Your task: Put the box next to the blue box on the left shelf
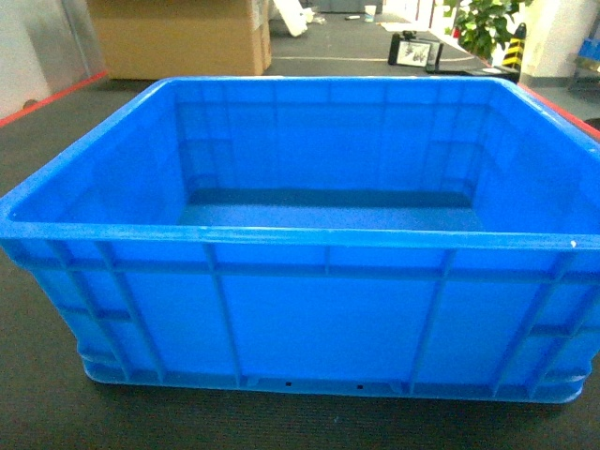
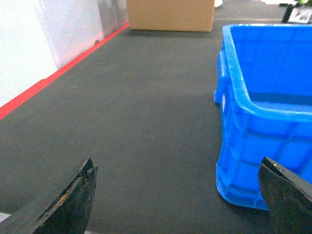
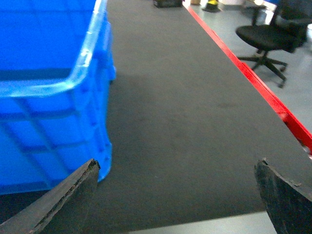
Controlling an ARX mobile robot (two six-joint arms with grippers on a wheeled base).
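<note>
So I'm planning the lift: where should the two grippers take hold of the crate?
Grip the crate under its thick rolled rim on the two short sides, left gripper from the left, right gripper from the right. It looks too wide for one gripper.

Bright-blue box (image 1: 309,309), dark-grey floor (image 2: 146,122)

head: close, facing box (image 1: 309,281) front | wrists: low, flanking it, looking forward, sharing its near corners

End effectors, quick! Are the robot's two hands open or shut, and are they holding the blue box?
Left end effector: open, holding nothing; the box sits to its right.
Right end effector: open, holding nothing; the box is on its left.
</note>
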